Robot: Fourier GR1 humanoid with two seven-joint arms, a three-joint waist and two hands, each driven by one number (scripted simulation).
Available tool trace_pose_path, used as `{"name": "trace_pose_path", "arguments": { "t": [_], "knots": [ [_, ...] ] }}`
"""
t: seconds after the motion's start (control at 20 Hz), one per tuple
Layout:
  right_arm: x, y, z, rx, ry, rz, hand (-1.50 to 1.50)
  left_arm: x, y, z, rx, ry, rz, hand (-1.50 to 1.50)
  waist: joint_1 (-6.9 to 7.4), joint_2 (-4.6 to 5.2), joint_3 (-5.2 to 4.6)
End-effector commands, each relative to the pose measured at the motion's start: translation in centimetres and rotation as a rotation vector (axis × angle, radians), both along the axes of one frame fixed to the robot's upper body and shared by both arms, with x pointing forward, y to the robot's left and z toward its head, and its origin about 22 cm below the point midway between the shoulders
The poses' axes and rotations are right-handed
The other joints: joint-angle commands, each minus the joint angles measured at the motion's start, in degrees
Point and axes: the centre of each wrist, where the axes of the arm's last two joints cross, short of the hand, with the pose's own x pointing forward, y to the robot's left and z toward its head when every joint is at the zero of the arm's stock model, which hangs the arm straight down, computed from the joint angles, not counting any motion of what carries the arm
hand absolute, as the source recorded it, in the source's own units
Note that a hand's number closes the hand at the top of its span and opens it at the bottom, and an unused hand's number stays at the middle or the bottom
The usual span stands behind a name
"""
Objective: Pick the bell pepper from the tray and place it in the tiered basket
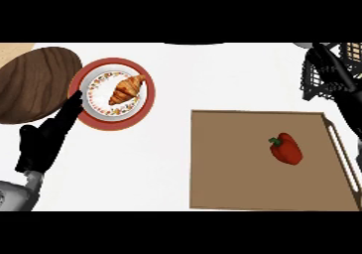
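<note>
1. While the red bell pepper with its green stem (pixel 286 149) lies on the flat brown rectangular tray (pixel 235 163), right of the tray's middle, nothing touches it; the pick is not yet made.
2. Black wire tiered basket (pixel 323 79) sits at the upper right corner of the view, beyond the tray's far right corner. No pepper shows in it.
3. Right hand (pixel 353 106): black, along the right edge, overlapping the basket in view. It is above and to the right of the pepper, apart from it. Fingers are black against the black basket, so I cannot tell whether they are spread or curled.
4. Left hand (pixel 48 136): at lower left, fingers straight and together, holding nothing, tips overlapping the rim of the red-bordered patterned round plate (pixel 95 119). Resting, by the look of it.
5. Golden croissant (pixel 127 89) on that plate; dark round wooden board (pixel 30 84) beside it at far left.
6. Judgement: task at its start. Grasp, lift, carry and placement all remain.
</note>
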Motion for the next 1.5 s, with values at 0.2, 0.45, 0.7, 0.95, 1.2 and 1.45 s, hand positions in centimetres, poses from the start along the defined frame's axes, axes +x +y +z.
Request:
{"name": "trace_pose_path", "arguments": {
  "t": [0.2,0.45,0.7,0.95,1.2,1.45],
  "knots": [
    [-1.5,-7.0,0.3,0.347,-0.246,0.098,1.50,-4.3,-0.9,-6.2,-0.069,0.072,0.243,0.00,-0.69,0.63,-0.57],
    [-1.7,-10.4,-6.7,0.742,0.018,-0.426,-1.50,-5.1,-2.8,-7.9,-0.122,0.117,0.236,0.00,-0.34,1.34,-0.56],
    [-4.1,-15.1,-8.3,0.794,-0.085,-0.250,-1.50,-5.2,-4.4,-9.7,-0.137,0.096,0.236,0.00,-0.41,0.94,-0.71],
    [-6.3,-17.6,-5.3,0.420,0.148,-0.148,-1.50,-5.7,-2.5,-9.4,-0.121,0.109,0.277,0.00,-0.99,0.67,-0.83],
    [-7.5,-17.8,-1.4,0.043,0.222,-0.070,-1.50,-5.5,-4.0,-9.4,-0.131,0.105,0.274,0.00,-1.80,0.52,-0.88],
    [-8.6,-16.3,2.0,-0.269,0.199,-0.117,-1.50,-5.9,-3.6,-10.4,-0.120,0.107,0.298,0.00,-2.68,0.40,-0.95]
  ]
}}
